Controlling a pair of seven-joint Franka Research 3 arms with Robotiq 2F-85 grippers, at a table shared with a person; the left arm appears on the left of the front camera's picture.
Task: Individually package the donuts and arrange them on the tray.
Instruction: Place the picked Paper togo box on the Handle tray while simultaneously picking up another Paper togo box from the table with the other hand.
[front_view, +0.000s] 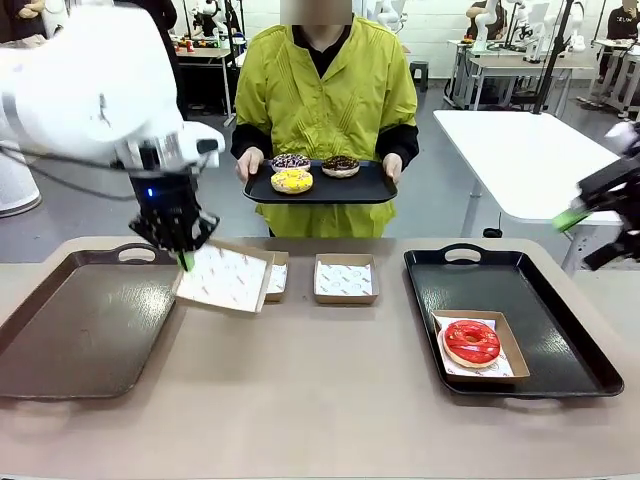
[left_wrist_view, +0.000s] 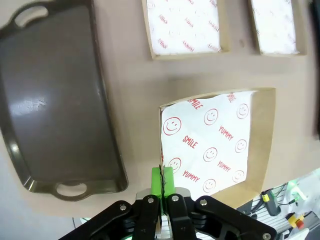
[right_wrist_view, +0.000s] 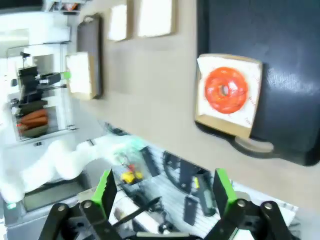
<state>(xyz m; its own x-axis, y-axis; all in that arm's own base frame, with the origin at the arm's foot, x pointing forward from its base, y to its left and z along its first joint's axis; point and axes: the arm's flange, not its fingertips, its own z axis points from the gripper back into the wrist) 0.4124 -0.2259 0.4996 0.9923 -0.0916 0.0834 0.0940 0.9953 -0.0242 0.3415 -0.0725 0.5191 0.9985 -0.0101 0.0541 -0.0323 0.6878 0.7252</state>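
My left gripper (front_view: 186, 256) (left_wrist_view: 162, 181) is shut on the edge of a cardboard box (front_view: 226, 279) (left_wrist_view: 215, 145) lined with printed paper, holding it tilted above the table beside the brown tray (front_view: 85, 330) (left_wrist_view: 55, 100). A red donut (front_view: 471, 341) (right_wrist_view: 226, 90) lies in a box on the black tray (front_view: 560, 340) (right_wrist_view: 285, 60) at the right. Across the table, a person holds a third tray (front_view: 320, 189) with a yellow donut (front_view: 292, 181), a chocolate one (front_view: 340, 165) and a purple-sprinkled one (front_view: 291, 160). My right gripper (front_view: 595, 235) (right_wrist_view: 164, 192) hangs open, off the table's right side.
Two more paper-lined boxes (front_view: 345, 279) (front_view: 277, 276) sit on the table between the trays, the left one partly behind the held box. The brown tray holds nothing. A white table (front_view: 520, 150) stands behind at the right.
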